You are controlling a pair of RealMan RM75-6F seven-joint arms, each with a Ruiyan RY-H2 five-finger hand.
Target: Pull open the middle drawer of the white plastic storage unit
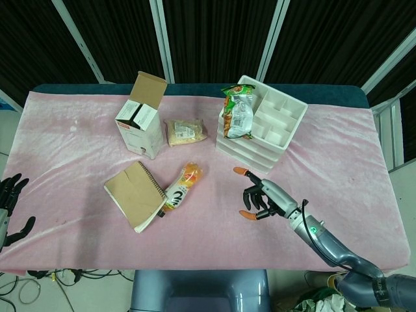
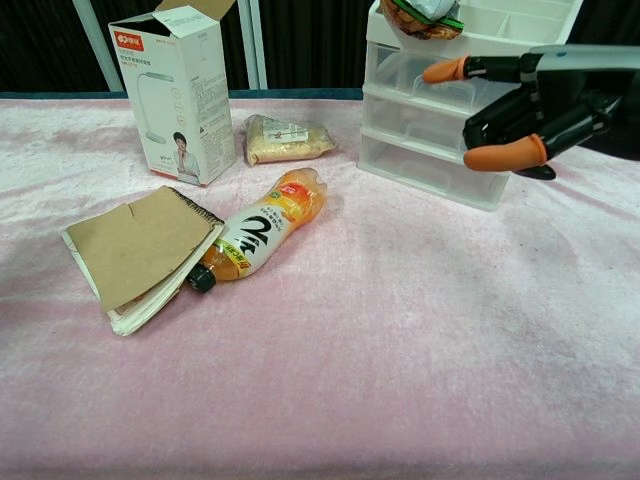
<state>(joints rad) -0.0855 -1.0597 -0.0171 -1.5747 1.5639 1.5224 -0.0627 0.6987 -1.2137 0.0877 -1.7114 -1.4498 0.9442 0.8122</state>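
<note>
The white plastic storage unit (image 1: 257, 130) (image 2: 450, 110) stands at the back right of the table, with three drawers stacked below a divided top tray. Its middle drawer (image 2: 425, 128) sits flush with the others. My right hand (image 1: 261, 196) (image 2: 515, 110) hovers in front of the unit, holding nothing, its orange-tipped fingers spread and pointing left; in the chest view it overlaps the drawer fronts. My left hand (image 1: 8, 205) hangs off the table's left edge, fingers apart and empty.
A snack bag (image 1: 238, 110) lies on the unit's top tray. An open white carton (image 1: 142, 117), a small packet (image 1: 185, 131), an orange bottle (image 1: 182, 185) and a brown notebook (image 1: 135, 195) sit on the pink cloth at left and middle.
</note>
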